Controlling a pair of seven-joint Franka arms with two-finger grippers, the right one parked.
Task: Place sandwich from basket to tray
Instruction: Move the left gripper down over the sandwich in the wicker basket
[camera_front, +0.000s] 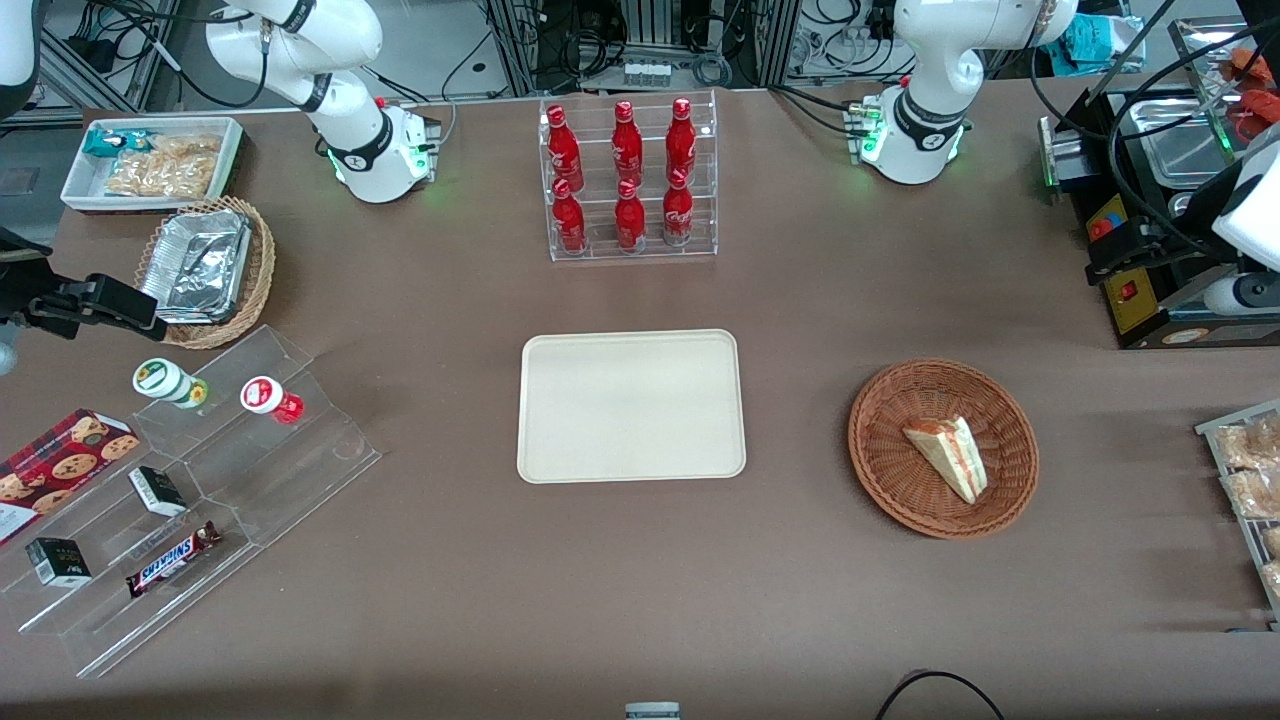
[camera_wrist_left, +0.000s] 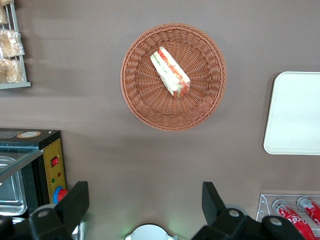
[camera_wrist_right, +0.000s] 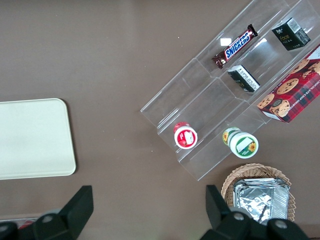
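The sandwich (camera_front: 948, 455), a pale wedge with red and pink filling in clear film, lies in the round reddish-brown wicker basket (camera_front: 890, 440), toward the working arm's end of the table. Both show in the left wrist view: the sandwich (camera_wrist_left: 170, 72) and the basket (camera_wrist_left: 145, 95). The cream tray (camera_front: 632, 405) lies bare at the table's middle, beside the basket; its edge shows in the left wrist view (camera_wrist_left: 295, 112). My left gripper (camera_wrist_left: 145, 202) is open and empty, held high above the table. It is farther from the front camera than the basket, over the black machine (camera_front: 1140, 255).
A clear rack of red bottles (camera_front: 628, 180) stands farther back than the tray. A black machine with a yellow panel (camera_front: 1135, 295) and a rack of snack packets (camera_front: 1250, 470) sit at the working arm's end. An acrylic stand (camera_front: 200, 480), a foil basket (camera_front: 205, 270) and a white bin (camera_front: 150, 160) sit at the parked arm's end.
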